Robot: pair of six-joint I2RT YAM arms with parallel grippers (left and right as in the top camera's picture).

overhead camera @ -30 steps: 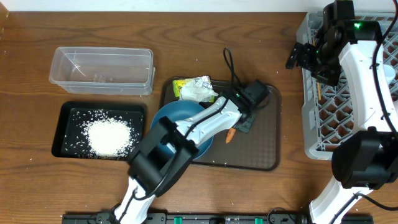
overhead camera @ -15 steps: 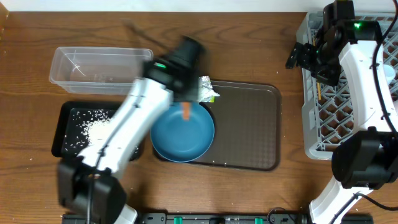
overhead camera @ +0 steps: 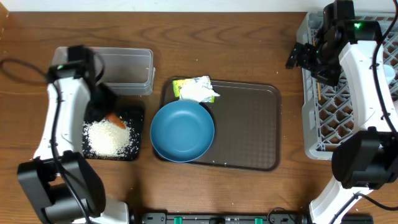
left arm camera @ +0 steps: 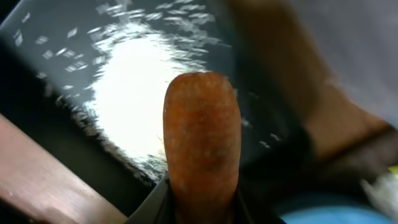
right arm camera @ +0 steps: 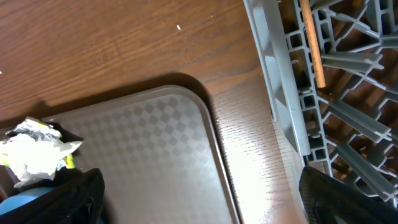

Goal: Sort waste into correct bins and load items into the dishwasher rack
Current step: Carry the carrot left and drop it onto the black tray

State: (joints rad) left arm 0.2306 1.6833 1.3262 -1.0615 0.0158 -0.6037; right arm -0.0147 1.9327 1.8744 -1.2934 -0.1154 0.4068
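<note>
Carrot (overhead camera: 114, 119) — pinched narrowly in left gripper (overhead camera: 107, 111), over black tray (overhead camera: 138, 112), 12 o'clock of rice (overhead camera: 111, 138); likely food waste grouped together | right gripper (overhead camera: 297, 57) — wide, empty, at rack (overhead camera: 329, 124), 3 o'clock | bowl (overhead camera: 183, 130), wrapper (overhead camera: 196, 89) — unsorted, centre

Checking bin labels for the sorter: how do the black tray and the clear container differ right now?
The black tray is opaque and shallow; the clear container is see-through and looks deeper. The black tray holds a pile of rice; the clear container holds no such pile. Both are rectangular, similar in footprint.
</note>
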